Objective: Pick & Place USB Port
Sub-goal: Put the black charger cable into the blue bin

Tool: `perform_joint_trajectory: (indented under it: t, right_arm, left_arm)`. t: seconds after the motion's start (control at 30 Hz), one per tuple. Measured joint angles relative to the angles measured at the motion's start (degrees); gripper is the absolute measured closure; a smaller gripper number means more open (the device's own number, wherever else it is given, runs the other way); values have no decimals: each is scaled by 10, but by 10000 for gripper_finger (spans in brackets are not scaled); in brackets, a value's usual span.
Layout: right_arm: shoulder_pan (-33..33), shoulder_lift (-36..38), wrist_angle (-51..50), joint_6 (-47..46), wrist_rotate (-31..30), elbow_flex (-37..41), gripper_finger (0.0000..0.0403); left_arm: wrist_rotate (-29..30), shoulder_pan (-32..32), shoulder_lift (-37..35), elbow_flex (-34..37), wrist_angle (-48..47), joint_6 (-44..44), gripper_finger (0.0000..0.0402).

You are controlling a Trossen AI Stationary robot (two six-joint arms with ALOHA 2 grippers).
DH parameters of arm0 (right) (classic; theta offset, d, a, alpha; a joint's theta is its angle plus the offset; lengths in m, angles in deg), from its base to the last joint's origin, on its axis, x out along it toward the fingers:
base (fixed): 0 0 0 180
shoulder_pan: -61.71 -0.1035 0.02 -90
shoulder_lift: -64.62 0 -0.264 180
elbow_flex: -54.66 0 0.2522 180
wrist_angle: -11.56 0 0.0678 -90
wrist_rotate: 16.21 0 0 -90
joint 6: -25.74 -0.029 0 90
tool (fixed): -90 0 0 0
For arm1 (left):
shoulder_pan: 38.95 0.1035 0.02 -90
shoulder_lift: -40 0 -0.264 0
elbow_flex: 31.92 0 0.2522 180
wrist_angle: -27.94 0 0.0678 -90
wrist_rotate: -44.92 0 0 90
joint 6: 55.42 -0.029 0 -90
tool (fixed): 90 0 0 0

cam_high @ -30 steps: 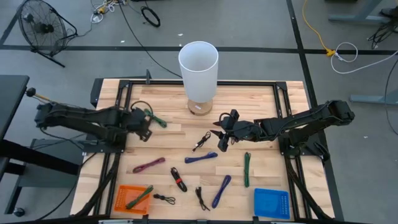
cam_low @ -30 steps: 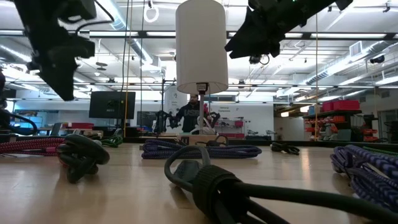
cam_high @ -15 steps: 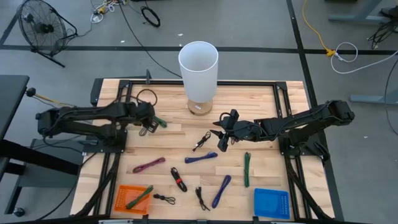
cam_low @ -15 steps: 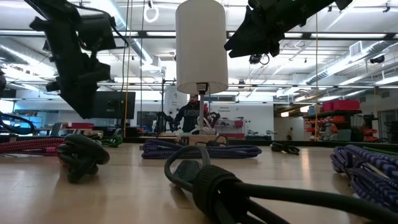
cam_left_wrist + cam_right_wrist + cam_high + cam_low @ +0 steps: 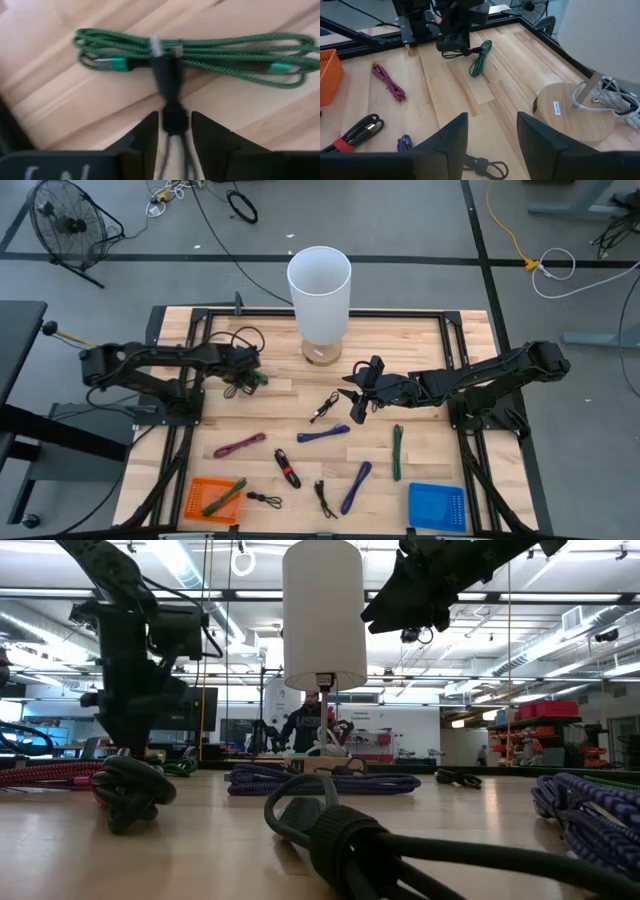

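As one green cable (image 5: pixel 222 498) sits binned, plenty remains!
Left gripper (image 5: pixel 172 131) spread over the green bundle (image 5: pixel 200 52); right gripper (image 5: pixel 490 132) spread, idle.

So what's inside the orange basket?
A bundled green cable lies inside the orange basket. Anything beneath the cable is hidden.

Green braided cable (image 5: pixel 210 50), black strap (image 5: pixel 167 75), orange bin (image 5: pixel 213 499), blue bin (image 5: pixel 437 506), white lampshade (image 5: pixel 319 280)
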Motion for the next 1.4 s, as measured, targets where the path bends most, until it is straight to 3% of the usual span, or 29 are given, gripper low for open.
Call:
perform_joint_trajectory:
  t: [0.2, 0.37, 0.5, 0.63, 0.67, 0.93, 1.17, 1.3, 1.4]
  right_arm:
    - [0, 0, -1, -2, 1, 0, 234]
    - [0, 0, -2, -5, 20, 0, 234]
    - [0, 0, -2, -5, 20, 0, 234]
    - [0, 0, -2, -5, 20, 0, 234]
    - [0, 0, -2, -4, 20, 0, 234]
    - [0, 0, -4, -4, 19, 0, 234]
    - [0, 0, -5, -4, 19, 0, 234]
    - [0, 0, -5, -10, 23, 0, 234]
    - [0, 0, -2, -14, 28, 0, 234]
  left_arm:
    - [7, 0, 23, 0, 6, 13, 227]
    - [14, 0, 45, 0, 8, 13, 220]
    - [-14, 0, 63, -2, 14, 1, 257]
    - [-26, -1, 64, -3, 24, -25, 362]
    - [-26, -1, 62, -2, 25, -27, 373]
    - [-79, -20, 34, -2, -3, -34, 373]
    - [-97, -51, -49, -53, -30, -42, 373]
    - [-107, -89, -103, -94, -4, -45, 373]
    - [-124, -133, -134, -105, 79, -64, 373]
